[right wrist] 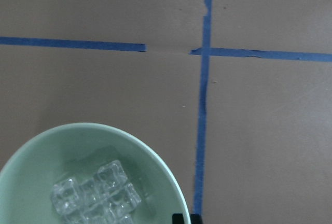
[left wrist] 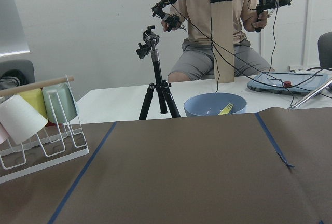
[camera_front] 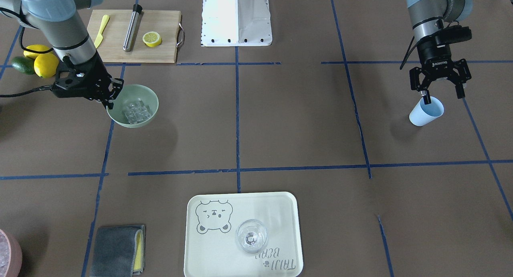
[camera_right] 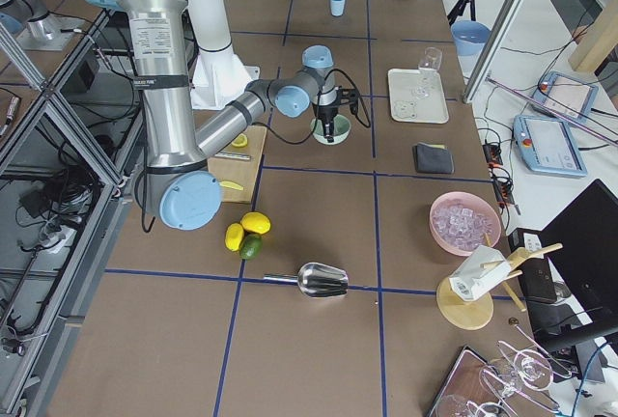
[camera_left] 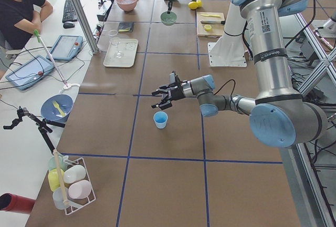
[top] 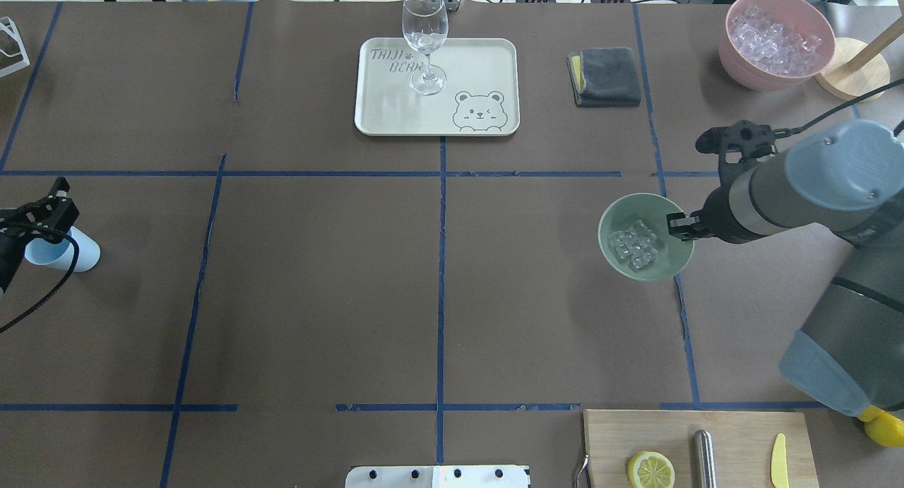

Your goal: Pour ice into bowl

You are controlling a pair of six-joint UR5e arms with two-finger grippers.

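The pale mint-green bowl point(camera_front: 149, 93) is held in the air over the robot's right side of the table with a small heap of clear ice cubes point(camera_front: 136, 110) inside. It also shows in the overhead view point(top: 664, 268) and the right wrist view point(right wrist: 31, 162), with the ice point(right wrist: 96, 195) at its bottom. My right gripper point(camera_front: 111, 98) is shut on the bowl's rim point(top: 679, 227). My left gripper point(camera_front: 442, 93) is open just above the upright, empty light blue cup point(camera_front: 425, 112), with both fingertips clear of its mouth.
A pink container of ice point(top: 775, 39) stands at the far right corner. A clear glass point(top: 424, 46) stands on a cream tray point(top: 487, 64), next to a grey cloth point(top: 606, 76). A cutting board point(camera_front: 160, 52) holds a lemon half, a knife and a metal rod. Lemons point(camera_front: 45, 64) lie beside it.
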